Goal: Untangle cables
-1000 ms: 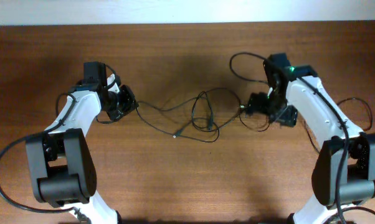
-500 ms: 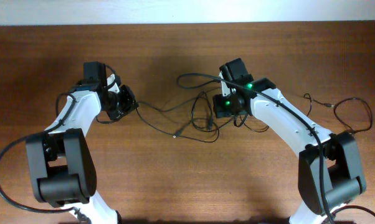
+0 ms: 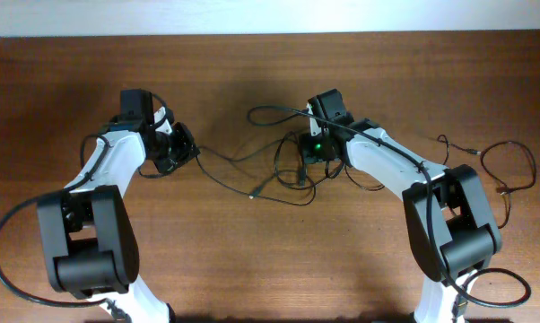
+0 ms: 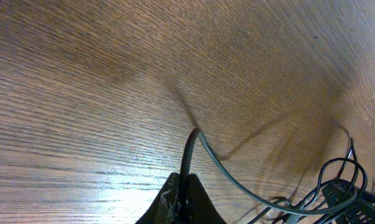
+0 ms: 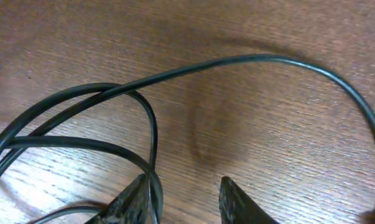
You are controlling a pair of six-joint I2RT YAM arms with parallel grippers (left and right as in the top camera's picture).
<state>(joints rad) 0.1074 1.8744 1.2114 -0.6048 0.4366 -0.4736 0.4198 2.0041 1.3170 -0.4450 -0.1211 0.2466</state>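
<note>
The cables (image 3: 292, 175) are thin black wires lying in a loose tangle at the middle of the table. One strand runs left to my left gripper (image 3: 176, 148). In the left wrist view that gripper (image 4: 187, 182) is shut on this black cable (image 4: 228, 174), which arcs off to the right towards the tangle. My right gripper (image 3: 308, 152) hangs over the tangle's upper right part. In its wrist view the right gripper (image 5: 184, 194) stands open just above the wood, and a cable loop (image 5: 151, 124) runs down against the inner side of the left finger (image 5: 136, 196).
Another thin black wire (image 3: 508, 166) with small plug tips lies in loops at the far right. The table's back edge (image 3: 252, 36) meets a white wall. A thick arm cable (image 3: 1, 247) curves by the left arm's base.
My right arm has swung left from the tangle's right side to above it, dragging a cable loop leftwards, and its jaws have narrowed. The left arm has kept still.
</note>
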